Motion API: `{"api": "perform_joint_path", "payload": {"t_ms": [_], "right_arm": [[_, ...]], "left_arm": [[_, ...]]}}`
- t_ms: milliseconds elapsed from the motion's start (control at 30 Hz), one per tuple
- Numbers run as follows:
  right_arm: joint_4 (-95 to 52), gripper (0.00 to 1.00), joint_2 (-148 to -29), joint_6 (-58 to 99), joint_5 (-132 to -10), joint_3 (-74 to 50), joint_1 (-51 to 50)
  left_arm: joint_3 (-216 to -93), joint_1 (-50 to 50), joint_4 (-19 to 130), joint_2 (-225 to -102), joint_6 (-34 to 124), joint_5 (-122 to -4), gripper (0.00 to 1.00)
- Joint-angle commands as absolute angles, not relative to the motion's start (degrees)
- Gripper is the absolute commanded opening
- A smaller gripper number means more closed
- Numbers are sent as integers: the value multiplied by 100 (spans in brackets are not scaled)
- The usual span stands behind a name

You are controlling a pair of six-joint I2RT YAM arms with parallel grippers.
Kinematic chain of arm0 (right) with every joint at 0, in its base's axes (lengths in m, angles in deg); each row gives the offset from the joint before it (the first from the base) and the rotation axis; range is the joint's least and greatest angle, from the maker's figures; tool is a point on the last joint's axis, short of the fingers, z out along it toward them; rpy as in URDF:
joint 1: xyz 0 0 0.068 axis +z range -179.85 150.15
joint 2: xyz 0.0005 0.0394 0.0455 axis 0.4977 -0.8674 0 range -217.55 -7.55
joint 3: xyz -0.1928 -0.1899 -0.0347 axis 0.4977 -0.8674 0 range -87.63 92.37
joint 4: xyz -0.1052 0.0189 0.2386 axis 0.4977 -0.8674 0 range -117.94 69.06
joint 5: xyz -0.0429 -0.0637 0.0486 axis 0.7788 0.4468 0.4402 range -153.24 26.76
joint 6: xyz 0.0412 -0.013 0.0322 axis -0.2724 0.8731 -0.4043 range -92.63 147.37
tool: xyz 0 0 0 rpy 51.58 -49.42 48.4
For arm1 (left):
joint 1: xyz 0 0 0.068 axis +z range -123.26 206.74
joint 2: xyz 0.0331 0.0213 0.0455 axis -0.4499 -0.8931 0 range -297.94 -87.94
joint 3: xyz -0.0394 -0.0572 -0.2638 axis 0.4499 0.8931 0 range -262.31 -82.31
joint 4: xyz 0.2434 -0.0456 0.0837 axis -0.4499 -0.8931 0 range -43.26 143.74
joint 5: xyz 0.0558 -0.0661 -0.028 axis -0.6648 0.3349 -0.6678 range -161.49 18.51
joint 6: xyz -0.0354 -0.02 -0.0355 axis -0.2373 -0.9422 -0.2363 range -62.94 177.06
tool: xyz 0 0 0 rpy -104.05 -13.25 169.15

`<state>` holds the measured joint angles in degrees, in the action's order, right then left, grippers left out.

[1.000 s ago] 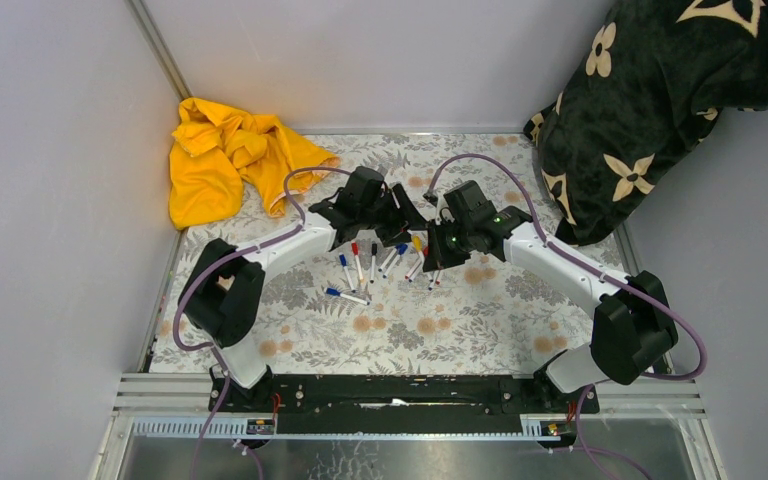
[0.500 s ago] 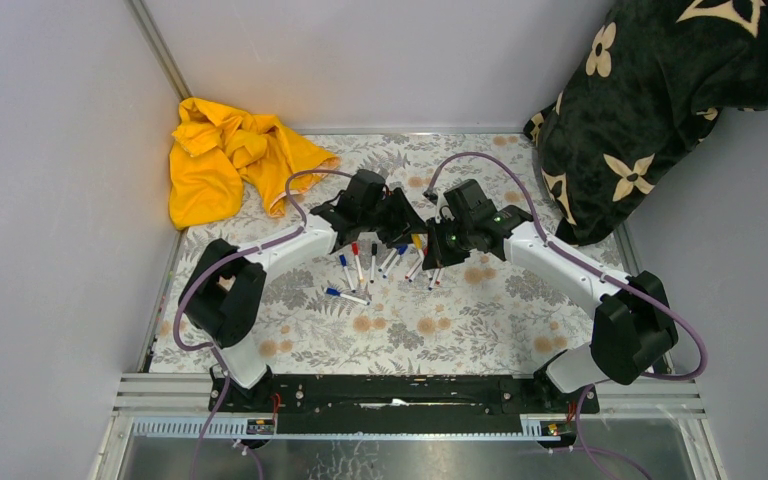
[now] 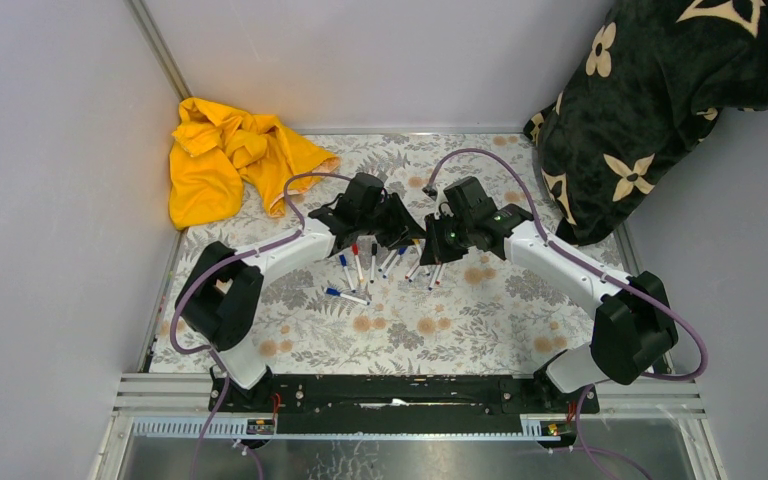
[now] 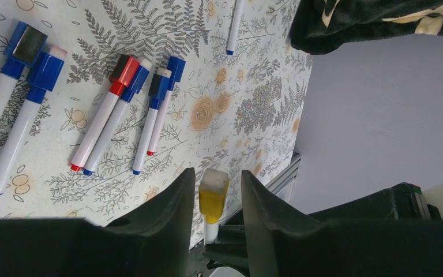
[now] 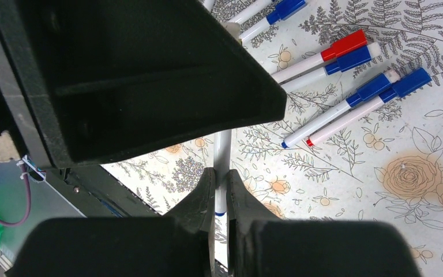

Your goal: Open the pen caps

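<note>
Cap, yellow, sits inside part-open left gripper; right gripper pinches pen. Close squarely, then pull straight toward 9 o'clock.

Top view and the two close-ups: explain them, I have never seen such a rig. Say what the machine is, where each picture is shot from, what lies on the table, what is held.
The machine is two robot arms, the left arm and the right arm, bolted at the table's near edge. The wide picture comes from a fixed camera above and behind them; each close-up comes from a camera on one wrist, looking past its own fingers. On the floral table lie capped pens, mostly blue or red; a yellow cloth and a dark blanket sit at the back. The right gripper is shut on a pen's white barrel. The left gripper is open, its fingers either side of that pen's yellow cap.
</note>
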<state>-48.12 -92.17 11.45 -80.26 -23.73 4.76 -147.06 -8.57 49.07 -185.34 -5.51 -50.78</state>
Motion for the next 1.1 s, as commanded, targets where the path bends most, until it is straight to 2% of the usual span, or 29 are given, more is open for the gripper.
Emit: {"api": "perform_joint_path", "payload": {"t_ms": [0,167,467,667,1067], "right_arm": [[-4616,0,-9104,1102,-8024,-2294,499],[-4629,0,-9072,1111,-8007,-2337,491],[-4669,0,-8923,1139,-7913,-2423,487],[-4418,17,-8892,1003,-7881,-2428,482],[-4134,23,-9241,870,-7990,-2225,485]], "left_arm": [[-14755,-901,5274,-18415,-587,-4929,37],[-14643,-903,5305,-18354,-554,-4948,24],[-14648,-903,5087,-18288,-552,-5092,13],[-14690,-918,5070,-18354,-864,-5055,10],[-14877,-964,5086,-18482,-1028,-4860,8]]}}
